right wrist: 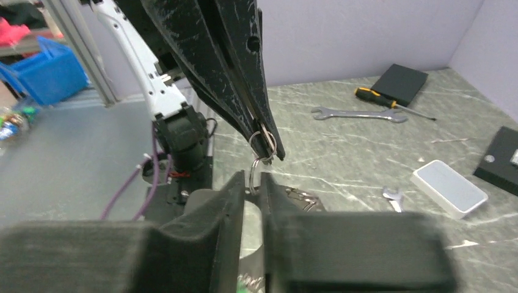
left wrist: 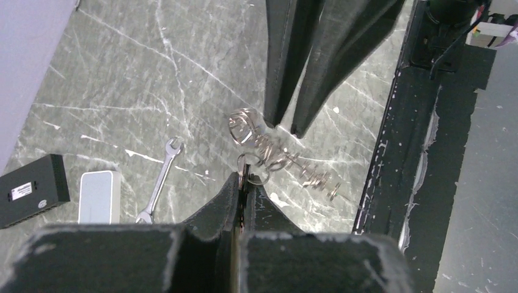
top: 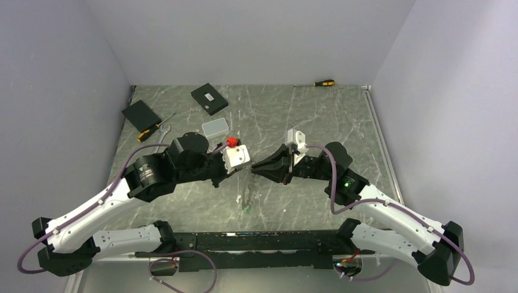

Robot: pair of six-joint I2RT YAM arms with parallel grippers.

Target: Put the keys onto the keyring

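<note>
Along the left side of the tabletop (top: 275, 116), leaving a black box (top: 141, 114), an orange-handled screwdriver (top: 148, 132) and a silver wrench (right wrist: 357, 114) lying close together, with a second black box (top: 209, 98) and a white box (top: 215, 127) lying a little further right. Holding the left gripper (left wrist: 242, 178) out toward the middle, raised above the tabletop, and pinching it closed on the small silver loop of a key (right wrist: 264, 139). Meeting it tip to tip and setting that loop against the keyring (right wrist: 252, 168). Opening the right gripper (right wrist: 252, 183) around the keyring's thin wire, with only the wire between its fingers. Letting the other keys (left wrist: 311, 177) hang in a loose silver cluster just beneath the two grippers. Leaving a yellow-and-black screwdriver (top: 324, 82) lying at the far edge, well apart on the right.
</note>
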